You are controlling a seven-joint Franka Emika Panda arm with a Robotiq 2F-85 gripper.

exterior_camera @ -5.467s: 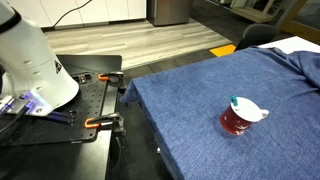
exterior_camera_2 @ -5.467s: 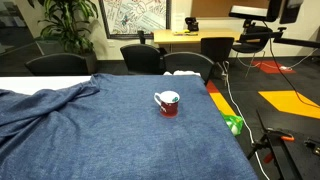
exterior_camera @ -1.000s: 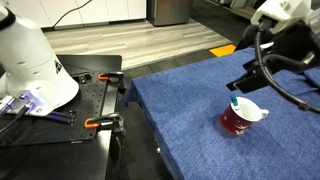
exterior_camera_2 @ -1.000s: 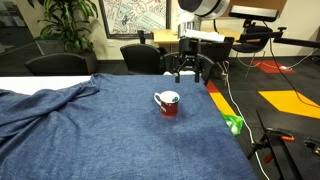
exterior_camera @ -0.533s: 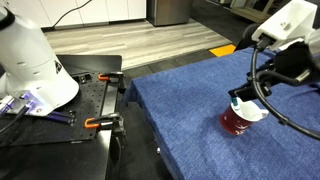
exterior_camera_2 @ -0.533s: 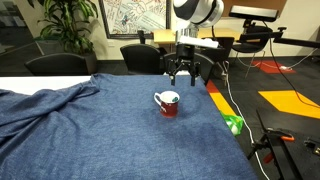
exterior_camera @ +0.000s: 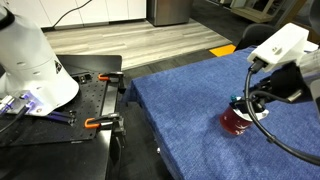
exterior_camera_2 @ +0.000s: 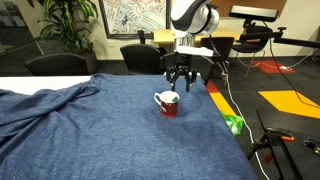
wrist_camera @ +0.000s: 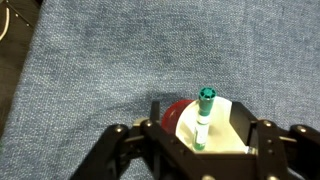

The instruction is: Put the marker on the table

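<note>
Pincer [exterior_camera_2: 181, 85] hangs spread wide and empty just above the dark red ceramic mug [wrist_camera: 175, 113]. The teal-and-white marker [wrist_camera: 203, 116] stands upright inside it, lower centre, on the blue denim counter [wrist_camera: 100, 70].

My arm [exterior_camera_2: 190, 17] is glossy white, built of rounded, bulging segments with dark bands where they meet. In an exterior view the last link [exterior_camera: 283, 45] is a blocky white shell with softened corners. A thin black cable [exterior_camera: 270, 135] loops out from it in a wide curve. My gripper [exterior_camera_2: 181, 84] is matte black all over, and its fingers [wrist_camera: 112, 140] are angular, jointed bars.
</note>
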